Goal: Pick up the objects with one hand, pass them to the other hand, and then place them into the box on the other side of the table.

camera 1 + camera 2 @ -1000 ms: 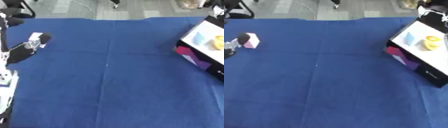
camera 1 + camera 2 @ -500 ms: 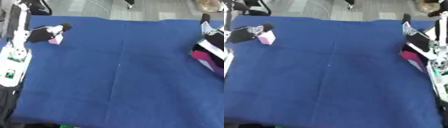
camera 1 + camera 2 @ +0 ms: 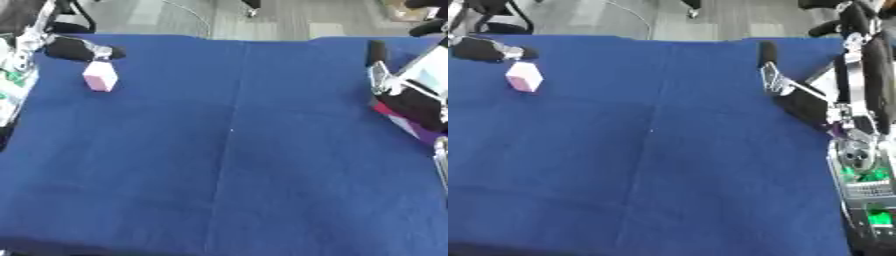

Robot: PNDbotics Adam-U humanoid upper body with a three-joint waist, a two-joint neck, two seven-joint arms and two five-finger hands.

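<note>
Left robot hand [image 3: 80, 50] is sitting at the far-left of the table [image 3: 227, 165], fingertips well above a pink block [image 3: 100, 77]; it's not touching or gripping it. Block is resting on the blue cloth. Right robot hand [image 3: 785, 87] is hovering at the far right, fingers looking straight, holding nothing. Box [image 3: 429, 80] is showing at the right edge, partly hidden by the right arm.

pink block [image 3: 100, 78]: you are seeing no lettering on it.
box [image 3: 430, 80]: nothing is reading as text on its side.
right arm's green panels [image 3: 869, 197]: they are showing no legible marks.
</note>
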